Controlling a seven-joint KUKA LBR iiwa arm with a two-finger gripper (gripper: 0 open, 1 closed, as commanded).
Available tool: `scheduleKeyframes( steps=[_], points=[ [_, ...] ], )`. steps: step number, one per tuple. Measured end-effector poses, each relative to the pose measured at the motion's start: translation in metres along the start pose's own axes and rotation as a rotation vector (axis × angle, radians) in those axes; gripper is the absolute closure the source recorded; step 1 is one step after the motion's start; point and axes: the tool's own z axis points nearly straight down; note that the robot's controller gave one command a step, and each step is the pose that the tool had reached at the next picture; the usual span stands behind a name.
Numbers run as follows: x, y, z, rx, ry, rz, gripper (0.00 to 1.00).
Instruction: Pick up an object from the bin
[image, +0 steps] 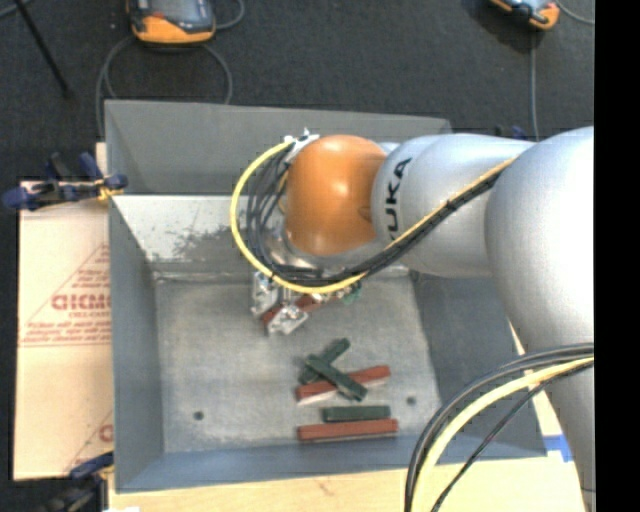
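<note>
At the gripper's tip: a small reddish-brown piece (271, 322) on the floor of the bin (180, 340), in the back half, left of centre.
Gripper (278, 308): low over the floor, touching or just above that piece. It can't be told whether it is spread, pressed together or pinching the piece.
Above the gripper: the orange wrist cover (330, 195), with a yellow cable (237, 200) looping round its left side.
Nearest loose things: two dark green sticks (330, 355) and a red stick (368, 377), crossed over each other in a small heap. They lie near the gripper, toward the view's lower right, and clear of it.
Further from the gripper, same direction: a single dark green stick (356, 412) lying flat, just beyond the heap.
Furthest from the gripper: a long red-brown bar (347, 431), just beside the single green stick and parallel to it, near the bin's front wall.
Arm: it comes in from the gripper's right, over the bin's right wall.
</note>
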Motion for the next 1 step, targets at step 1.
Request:
scheduleKeyframes(
  steps=[1],
  points=[
    [-0.0120,-0.0180,-0.1529,0.001,-0.004,-0.001,1.00]
  ],
)
